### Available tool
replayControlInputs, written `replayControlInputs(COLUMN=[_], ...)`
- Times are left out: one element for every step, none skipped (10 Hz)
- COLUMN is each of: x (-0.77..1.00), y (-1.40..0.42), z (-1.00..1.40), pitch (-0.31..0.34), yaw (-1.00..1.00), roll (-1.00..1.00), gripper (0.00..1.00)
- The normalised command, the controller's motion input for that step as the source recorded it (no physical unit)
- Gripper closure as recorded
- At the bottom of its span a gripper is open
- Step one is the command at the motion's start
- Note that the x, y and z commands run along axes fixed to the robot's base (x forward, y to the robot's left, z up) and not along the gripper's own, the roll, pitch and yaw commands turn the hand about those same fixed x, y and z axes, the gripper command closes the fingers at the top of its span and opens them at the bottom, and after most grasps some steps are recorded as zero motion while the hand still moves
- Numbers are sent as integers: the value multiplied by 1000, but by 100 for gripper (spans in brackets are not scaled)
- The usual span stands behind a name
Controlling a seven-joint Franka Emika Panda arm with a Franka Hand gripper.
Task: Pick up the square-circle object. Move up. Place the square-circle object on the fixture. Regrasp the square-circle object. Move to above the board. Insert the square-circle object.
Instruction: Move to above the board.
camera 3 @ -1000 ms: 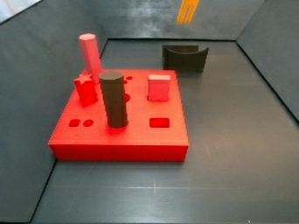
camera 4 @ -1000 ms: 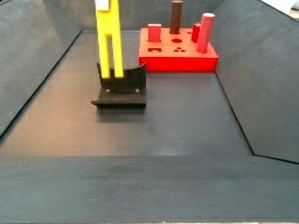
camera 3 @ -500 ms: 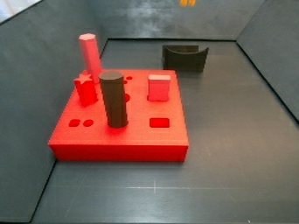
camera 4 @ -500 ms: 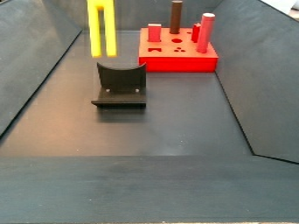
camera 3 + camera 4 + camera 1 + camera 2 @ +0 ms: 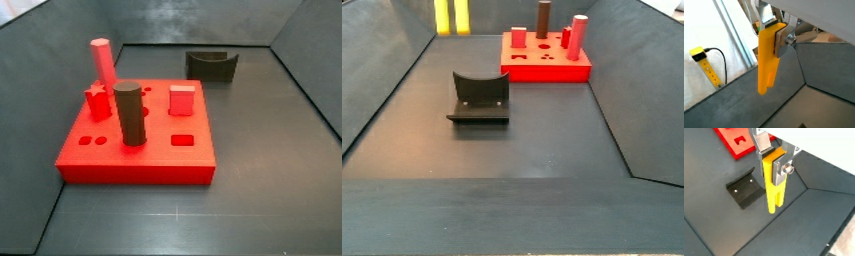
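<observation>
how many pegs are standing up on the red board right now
4. On the board: tall pink-red hexagonal peg at a back corner, dark cylinder mid-board, short star peg, and square block. The hand holds another piece, elsewhere.

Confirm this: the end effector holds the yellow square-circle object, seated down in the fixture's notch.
Not seated. The end effector grips the square-circle object, but it hangs in the air, clear of the fixture, as a wrist view shows. In a side view the fixture's notch is empty.

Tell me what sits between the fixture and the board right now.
Nothing: in a side view only bare dark floor separates the fixture from the board. The hand holds the square-circle object high above the floor.
</observation>
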Motion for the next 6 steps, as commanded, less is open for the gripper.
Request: replayControlInputs(x=[20,-532,-529,-529,-530,-529], y=[-5,-1000,-1000,-1000,-1000,-1000], z=[199,-9,-12,-8,-15,-8], pitch=[137,84,72,55,25,2], yaw=[44,1000,1000,1000,1000,1000], roll=[-89,-372,-360,-353,-356,-349], gripper=[100,100,100,100,100,100])
